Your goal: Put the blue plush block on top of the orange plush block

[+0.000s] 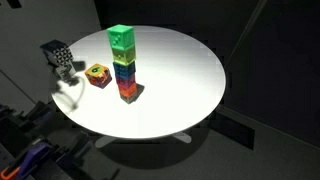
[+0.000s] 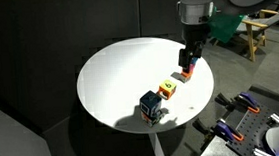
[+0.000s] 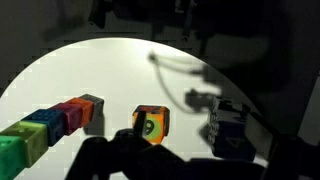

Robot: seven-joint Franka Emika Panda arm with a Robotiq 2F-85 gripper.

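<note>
Wrist view shows us the blue block (image 3: pixel 230 128) apart from the orange block (image 3: pixel 150 122); our gripper (image 2: pixel 187 64) hangs released above, because we must grasp blue first.

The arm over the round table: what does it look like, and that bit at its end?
The arm is covered in smooth, rounded pale grey-white shells. At its end is the tool, a compact black unit narrowing to dark fingers. No markings are readable at this size.
</note>
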